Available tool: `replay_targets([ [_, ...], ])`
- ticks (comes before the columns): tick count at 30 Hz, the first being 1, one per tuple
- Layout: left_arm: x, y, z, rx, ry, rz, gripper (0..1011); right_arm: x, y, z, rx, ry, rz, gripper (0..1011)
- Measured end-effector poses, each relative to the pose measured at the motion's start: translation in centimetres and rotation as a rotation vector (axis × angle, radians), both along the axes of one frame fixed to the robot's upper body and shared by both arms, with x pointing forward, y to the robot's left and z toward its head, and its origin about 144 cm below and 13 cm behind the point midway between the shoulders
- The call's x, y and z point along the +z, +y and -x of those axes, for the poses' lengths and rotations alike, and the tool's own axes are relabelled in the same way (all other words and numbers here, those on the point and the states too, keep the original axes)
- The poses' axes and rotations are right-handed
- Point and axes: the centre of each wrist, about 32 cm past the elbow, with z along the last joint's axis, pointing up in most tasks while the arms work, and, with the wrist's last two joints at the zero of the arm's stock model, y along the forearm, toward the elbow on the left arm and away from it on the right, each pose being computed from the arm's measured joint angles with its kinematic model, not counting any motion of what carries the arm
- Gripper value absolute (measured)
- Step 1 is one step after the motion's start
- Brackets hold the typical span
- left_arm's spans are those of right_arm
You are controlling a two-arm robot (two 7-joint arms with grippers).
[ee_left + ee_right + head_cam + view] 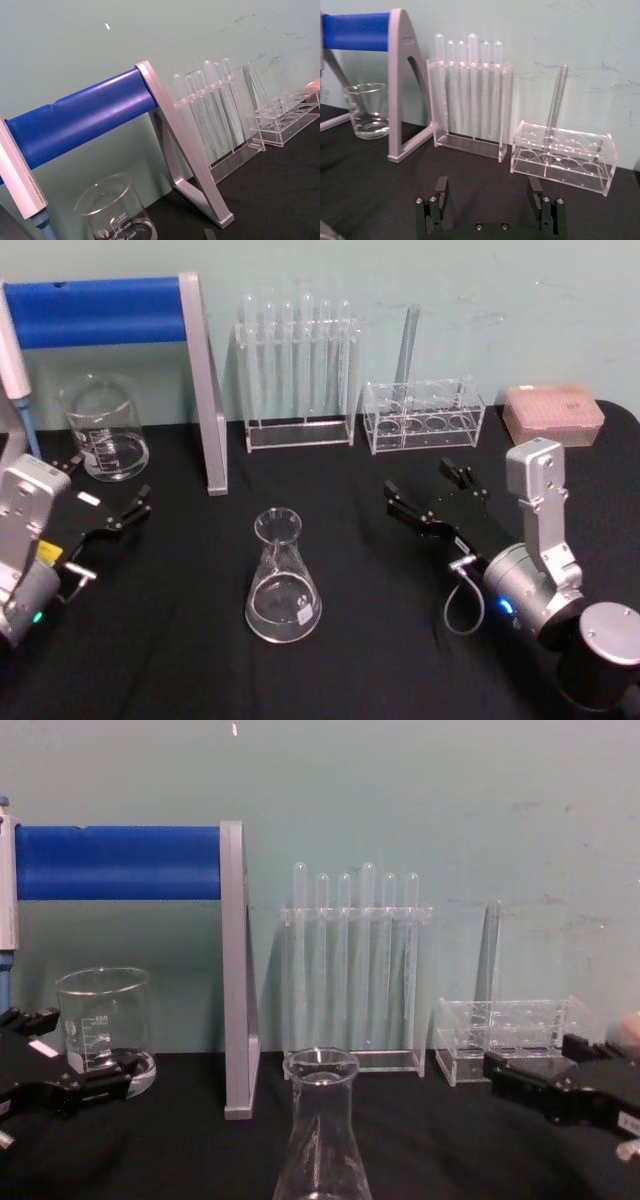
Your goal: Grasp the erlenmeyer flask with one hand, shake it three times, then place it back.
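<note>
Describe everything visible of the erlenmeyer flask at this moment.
The erlenmeyer flask is clear glass: wide round base, conical body, narrow neck, flared rim. It looks empty and stands upright on the black table cover, between the left gripper and the right gripper, both open. Nothing touches it except the cover.

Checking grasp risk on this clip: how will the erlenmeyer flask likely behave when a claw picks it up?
The erlenmeyer flask looks like clear, empty glass, so it is probably rigid, light and breakable. Its smooth, sloping wall may slip between flat fingers; the narrow neck seems the safer hold. The wide base suggests it resists tipping.
</note>
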Motion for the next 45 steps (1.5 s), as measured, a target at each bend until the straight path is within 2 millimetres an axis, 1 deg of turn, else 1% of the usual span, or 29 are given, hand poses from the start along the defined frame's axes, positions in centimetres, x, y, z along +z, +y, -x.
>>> replay_targets([
  [4,0.0,0.0,0.0,0.0,0.0,0.0,1001,-0.69,0.53,-0.14,-0.031,0.002,0.0,1002],
  [6,0.0,0.0,0.0,0.0,0.0,0.0,1001,-0.72,0.51,-0.15,-0.033,0.002,0.001,1002],
  [45,0.0,0.0,0.0,0.0,0.0,0.0,1001,-0.44,0.39,-0.13,-0.021,0.0,0.002,1003],
])
